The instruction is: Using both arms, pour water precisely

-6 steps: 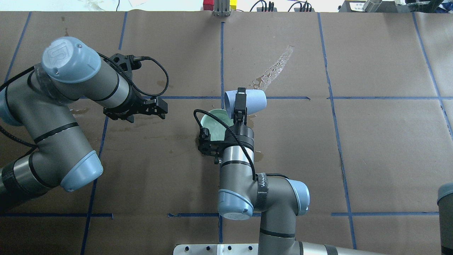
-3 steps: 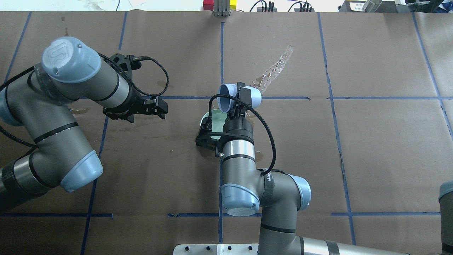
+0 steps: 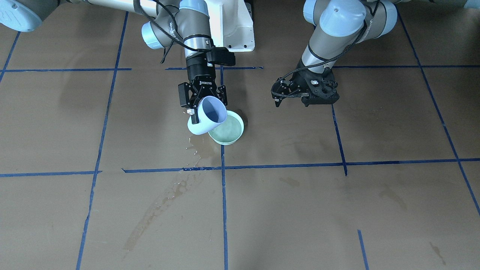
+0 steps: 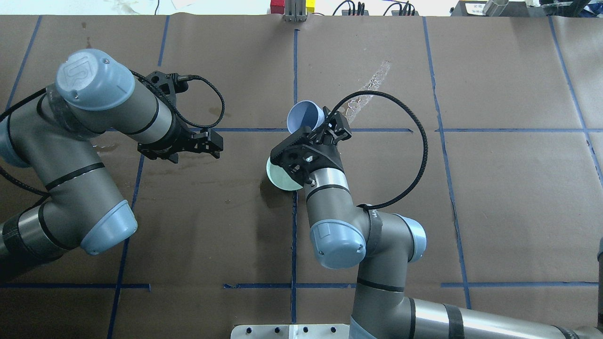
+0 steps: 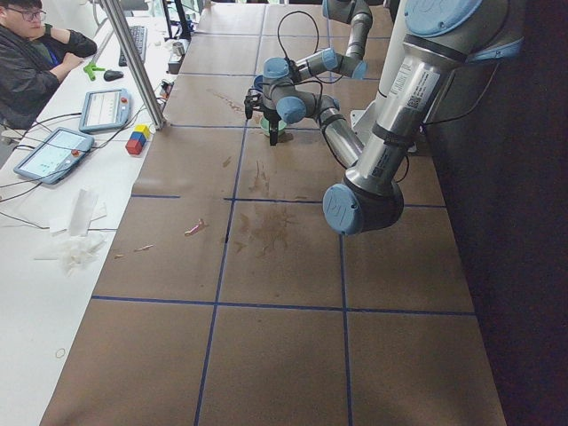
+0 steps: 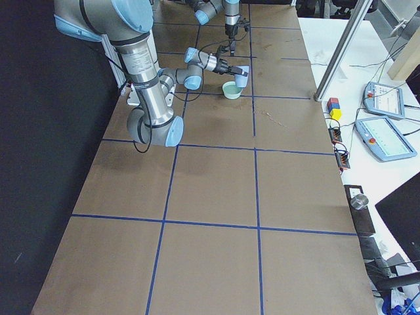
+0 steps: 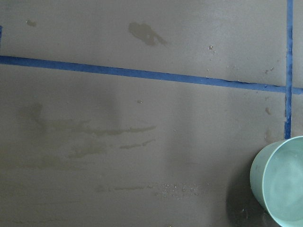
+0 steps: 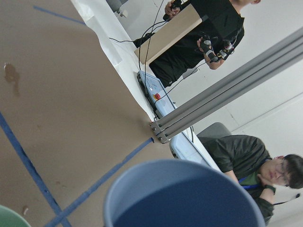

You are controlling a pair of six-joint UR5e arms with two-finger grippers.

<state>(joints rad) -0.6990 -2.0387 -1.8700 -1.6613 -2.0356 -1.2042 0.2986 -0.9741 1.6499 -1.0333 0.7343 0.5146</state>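
Since the earlier frames the right arm has turned its wrist. The blue cup, which lay on its side over the bowl, is now more upright, with its mouth turned upward. The water lies pale and flat in the green bowl. More of it is spilled as a glinting streak on the brown surface, beyond the bowl. The fingers of the right gripper hold the cup by its wall. It is tilted, at the bowl's edge on the side away from the robot. The left gripper hovers well apart on the robot's left, its fingers spread with nothing between them. Blue tape lines cross the surface.
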